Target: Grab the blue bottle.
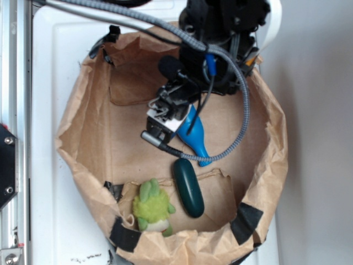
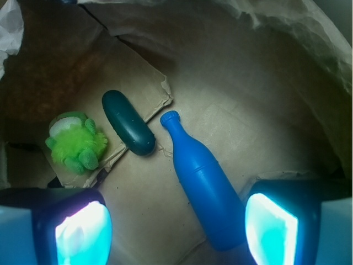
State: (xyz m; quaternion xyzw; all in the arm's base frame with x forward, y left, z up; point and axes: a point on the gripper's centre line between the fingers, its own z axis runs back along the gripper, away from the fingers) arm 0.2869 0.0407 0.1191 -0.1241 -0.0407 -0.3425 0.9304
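Observation:
The blue bottle [image 2: 201,182] lies on its side on the brown paper floor of the bag, neck pointing away from me in the wrist view. Its wide base sits between my fingers, close to the right pad [image 2: 273,229] and far from the left pad [image 2: 83,234]. My gripper [image 2: 176,232] is open and holds nothing. In the exterior view the gripper [image 1: 168,118] hovers over the upper end of the blue bottle [image 1: 196,138], whose base is hidden under the arm.
A dark green oblong object [image 2: 128,122] lies just left of the bottle's neck, also seen as the dark green object [image 1: 188,187]. A fuzzy green toy [image 2: 76,142] sits further left. The crumpled paper bag wall [image 1: 270,110] rings everything.

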